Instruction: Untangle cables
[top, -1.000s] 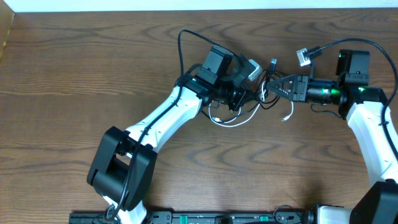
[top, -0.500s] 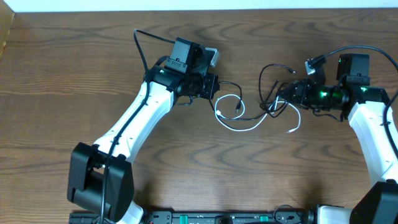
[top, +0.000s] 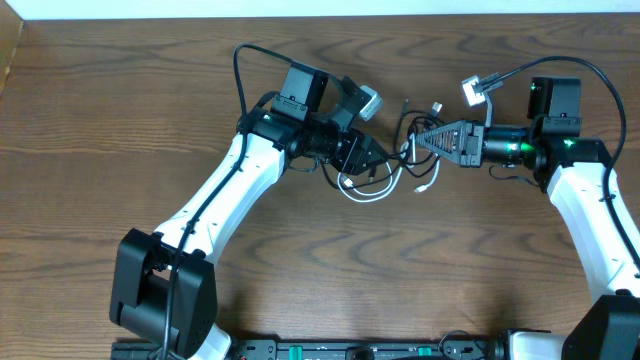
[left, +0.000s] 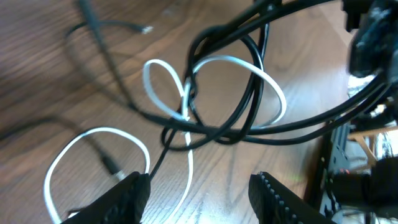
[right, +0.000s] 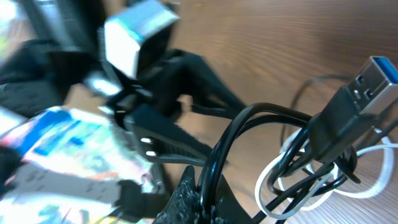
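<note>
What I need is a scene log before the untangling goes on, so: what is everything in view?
table: 1, brown wood, under everything
white cable: 1, white, table centre, looped through the black cables
black cables: 2, black, table centre, tangled with the white one, USB plug raised
base rail: 1, black, bottom edge of the overhead view
arm cords: 2, black, thick, one arching off each wrist
left arm: 1, white and black, left of the tangle
right arm: 1, white and black, right of the tangle
left gripper: 1, black, open, at the tangle
right gripper: 1, black, shut on a black cable
</note>
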